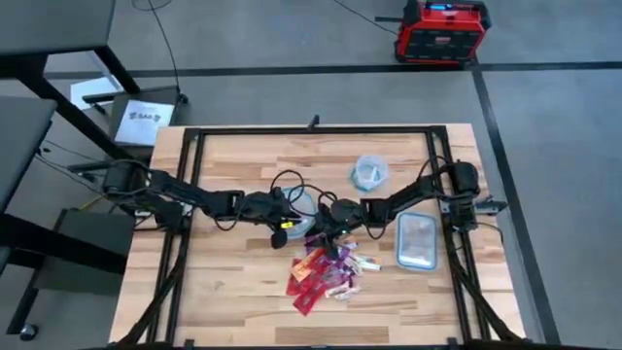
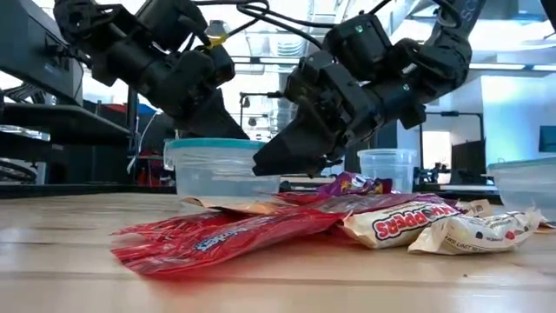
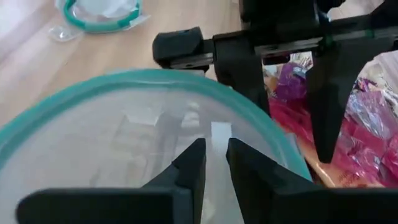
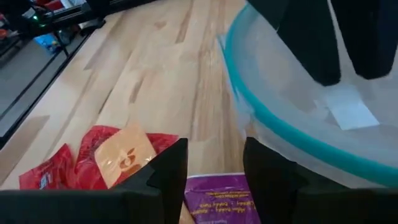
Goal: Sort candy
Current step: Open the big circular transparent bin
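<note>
The candy (image 1: pixel 321 272) lies in a loose pile of red, purple, orange and whitish wrappers on the wooden table (image 1: pixel 224 292), just in front of a clear bowl with a teal rim (image 1: pixel 303 202). My left gripper (image 3: pixel 216 162) hangs over that bowl, its fingers a narrow gap apart with nothing between them. A whitish flat piece (image 3: pixel 221 134) lies on the bowl's bottom. My right gripper (image 4: pixel 217 165) stands open above the pile's far edge, close to the bowl's rim (image 4: pixel 273 130). A purple candy (image 4: pixel 221 199) lies below its two fingers, which do not touch it.
A second clear bowl (image 1: pixel 369 172) stands farther back toward the right. A clear rectangular tub (image 1: pixel 416 240) sits right of the pile. The two grippers are close together over the table's middle (image 2: pixel 287 156). Bare wood lies to the left and along the near edge.
</note>
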Tool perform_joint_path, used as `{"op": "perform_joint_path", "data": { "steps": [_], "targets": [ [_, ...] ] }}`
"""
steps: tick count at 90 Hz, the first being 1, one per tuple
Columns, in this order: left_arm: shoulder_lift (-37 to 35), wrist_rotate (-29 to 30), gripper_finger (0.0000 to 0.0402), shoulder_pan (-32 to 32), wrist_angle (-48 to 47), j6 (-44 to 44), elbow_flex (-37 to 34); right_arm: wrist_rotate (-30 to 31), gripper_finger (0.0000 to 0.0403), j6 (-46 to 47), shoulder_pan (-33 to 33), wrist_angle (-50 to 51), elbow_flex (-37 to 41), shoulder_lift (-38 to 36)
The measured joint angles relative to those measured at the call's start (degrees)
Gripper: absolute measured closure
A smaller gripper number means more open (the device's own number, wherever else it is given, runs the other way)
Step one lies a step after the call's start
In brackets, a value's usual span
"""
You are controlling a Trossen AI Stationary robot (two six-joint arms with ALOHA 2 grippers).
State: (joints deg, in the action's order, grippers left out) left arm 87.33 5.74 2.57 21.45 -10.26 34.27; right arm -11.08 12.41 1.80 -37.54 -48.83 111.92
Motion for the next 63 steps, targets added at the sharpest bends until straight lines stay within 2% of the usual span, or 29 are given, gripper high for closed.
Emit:
{"op": "perform_joint_path", "data": {
  "steps": [14,32,38,42,47,55,63],
  "targets": [
    [-0.63,-0.43,0.0345,0.02,-0.45,0.80,0.08,0.83,0.0262,0.07,-1.23,5.69,-0.07,-2.57],
    [-0.61,-1.00,0.0345,0.09,-3.24,0.13,0.17,1.36,0.0262,-4.07,-2.31,30.80,-0.16,-14.83],
    [-0.64,-0.98,0.0345,0.09,-3.43,0.10,0.17,1.38,0.0262,-3.44,-1.38,33.15,1.22,-17.39],
    [-0.66,-0.95,0.0345,0.09,-3.37,0.08,0.17,1.40,0.0262,-2.23,-0.36,30.51,3.14,-17.60],
    [-0.66,-0.90,0.0345,0.09,-3.02,0.12,0.17,2.74,0.0262,-0.10,1.07,21.18,6.46,-15.91],
    [-0.63,-0.77,0.0345,0.09,-2.36,0.41,0.10,5.89,0.0262,4.91,2.64,3.25,10.09,-9.43],
    [-0.61,-0.66,0.0345,0.09,-1.49,0.52,0.08,6.59,0.0262,8.47,3.08,-10.68,9.81,-2.28]
  ]
}}
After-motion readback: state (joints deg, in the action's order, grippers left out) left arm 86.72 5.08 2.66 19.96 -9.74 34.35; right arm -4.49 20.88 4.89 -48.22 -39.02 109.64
